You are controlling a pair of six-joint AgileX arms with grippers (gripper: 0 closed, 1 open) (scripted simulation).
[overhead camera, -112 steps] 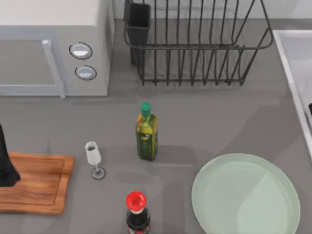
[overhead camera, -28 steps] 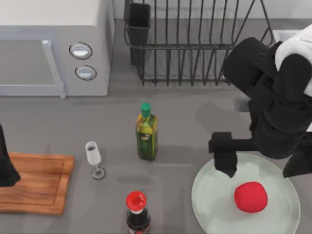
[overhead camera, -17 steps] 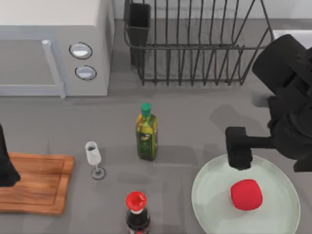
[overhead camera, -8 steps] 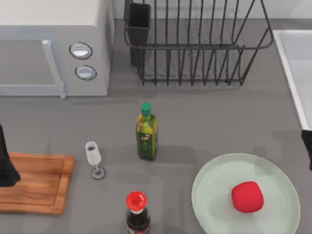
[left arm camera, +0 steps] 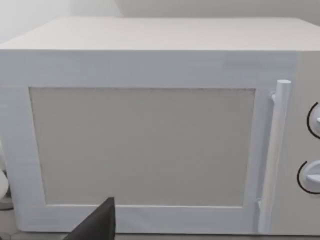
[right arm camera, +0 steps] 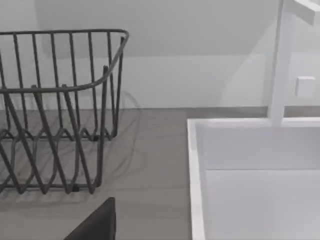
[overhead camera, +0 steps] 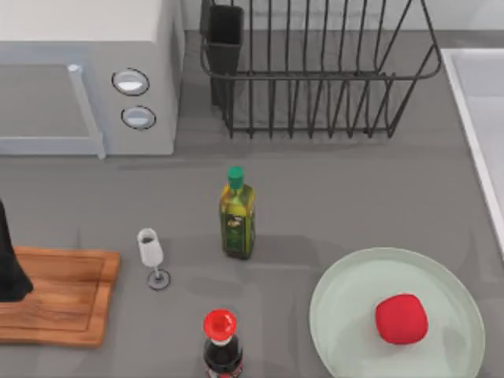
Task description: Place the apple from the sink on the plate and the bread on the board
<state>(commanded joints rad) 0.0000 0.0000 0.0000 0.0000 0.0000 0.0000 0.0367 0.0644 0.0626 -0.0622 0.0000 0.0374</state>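
The red apple (overhead camera: 402, 319) lies on the pale green plate (overhead camera: 335, 287) at the front right of the table, right of the plate's middle, with nothing touching it. The wooden board (overhead camera: 59, 303) lies at the front left, its top bare where it shows. My left arm (overhead camera: 8, 264) stands as a dark shape over the board's left end. A dark part of my left gripper (left arm camera: 95, 225) faces the microwave. A dark part of my right gripper (right arm camera: 95, 222) hangs near the sink (right arm camera: 240, 165), whose basin shows nothing inside. The bread is out of view.
A microwave (overhead camera: 79, 79) stands at the back left and a wire dish rack (overhead camera: 315, 71) at the back middle. An oil bottle (overhead camera: 236, 213), a small wine glass (overhead camera: 151, 256) and a red-capped dark bottle (overhead camera: 221, 342) stand mid-table. The sink's rim (overhead camera: 472, 118) runs along the right edge.
My right arm has pulled away to the right, out of the top view, leaving the apple resting on the plate. The left arm has not moved.
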